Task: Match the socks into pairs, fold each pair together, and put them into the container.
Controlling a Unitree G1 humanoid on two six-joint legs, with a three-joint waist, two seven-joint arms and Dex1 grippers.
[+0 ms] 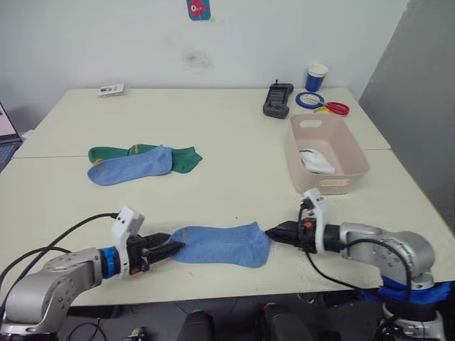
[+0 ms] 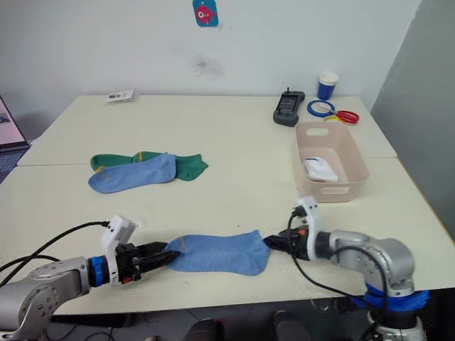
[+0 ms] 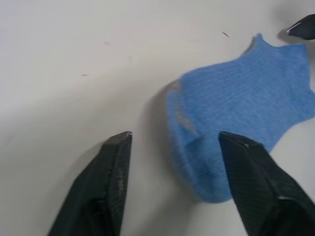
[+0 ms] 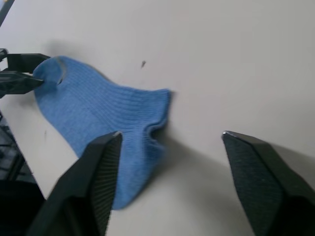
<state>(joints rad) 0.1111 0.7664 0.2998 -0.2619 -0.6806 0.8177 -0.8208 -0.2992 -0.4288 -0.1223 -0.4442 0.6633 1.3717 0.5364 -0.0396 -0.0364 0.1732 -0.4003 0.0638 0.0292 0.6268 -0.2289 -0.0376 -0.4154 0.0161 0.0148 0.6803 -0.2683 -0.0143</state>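
Between the two grippers, light blue sock (image 1: 220, 245) flat on table (image 1: 227, 142), left gripper (image 1: 170, 250) spread at its toe, right gripper (image 1: 274, 231) spread at its cuff.

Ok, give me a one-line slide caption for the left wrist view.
Open left end effector straddling the toe end of a light blue sock lying flat on the table.

A plain lab or test room: bare white wall (image 1: 142, 42), pale tables (image 1: 213, 114), a handheld controller (image 1: 278, 99).
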